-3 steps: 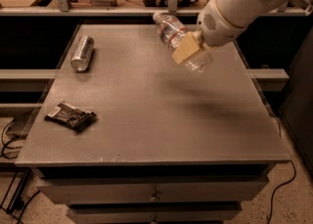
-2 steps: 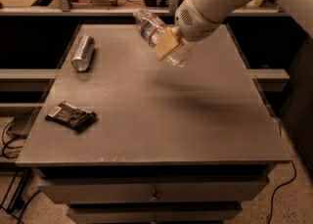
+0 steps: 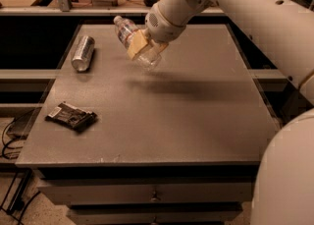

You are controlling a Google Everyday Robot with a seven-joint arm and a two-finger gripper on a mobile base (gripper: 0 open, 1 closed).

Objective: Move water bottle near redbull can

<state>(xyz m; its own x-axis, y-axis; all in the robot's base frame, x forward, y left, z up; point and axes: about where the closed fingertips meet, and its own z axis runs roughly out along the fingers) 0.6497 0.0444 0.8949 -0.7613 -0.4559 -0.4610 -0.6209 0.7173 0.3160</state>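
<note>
My gripper is shut on the water bottle, a clear ribbed bottle with a white cap, and holds it tilted in the air above the back middle of the table, cap pointing up and left. The tan fingers clamp the bottle's middle. The redbull can, slim and silver, lies on its side at the back left of the table, to the left of the bottle and below it.
A flat dark snack packet lies at the left front of the grey table. My white arm reaches in from the right. Shelves and clutter stand behind the table; cables hang at the lower left.
My gripper has carried the water bottle to the left, from the back right of the table toward the redbull can. The can and the packet have not moved.
</note>
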